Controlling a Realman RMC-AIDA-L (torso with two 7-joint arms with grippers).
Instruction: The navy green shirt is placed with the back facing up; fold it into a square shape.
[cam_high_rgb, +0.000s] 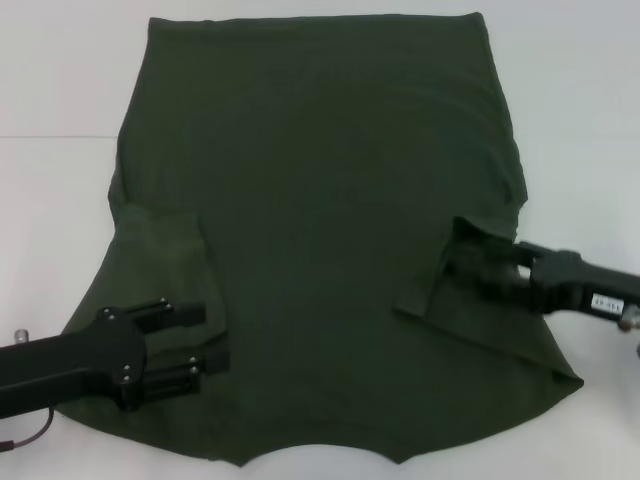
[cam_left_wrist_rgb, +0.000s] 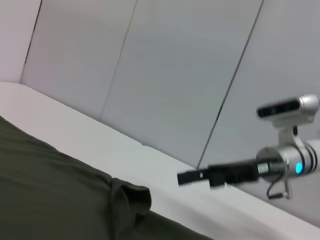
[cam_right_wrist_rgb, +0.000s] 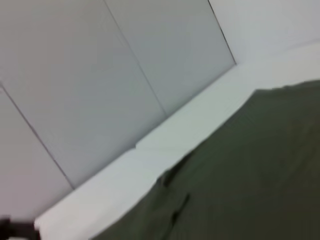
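A bare robot test room is suggested: a plain white counter (cam_high_rgb: 60, 80) is backed by blank grey wall panels (cam_left_wrist_rgb: 165, 75), and no furnishings are seen.

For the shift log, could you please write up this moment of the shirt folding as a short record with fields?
surface: white table
garment: navy green shirt, spread flat, hem on the far side, neckline toward the robot
left sleeve: folded inward onto the body of the shirt
right sleeve: folded inward, cuff partly raised at the gripper
left gripper: fingers open, low over the shirt at the folded left sleeve
right gripper: at the folded right sleeve; fingers open
fold progress: sleeves in; body not yet folded into a square
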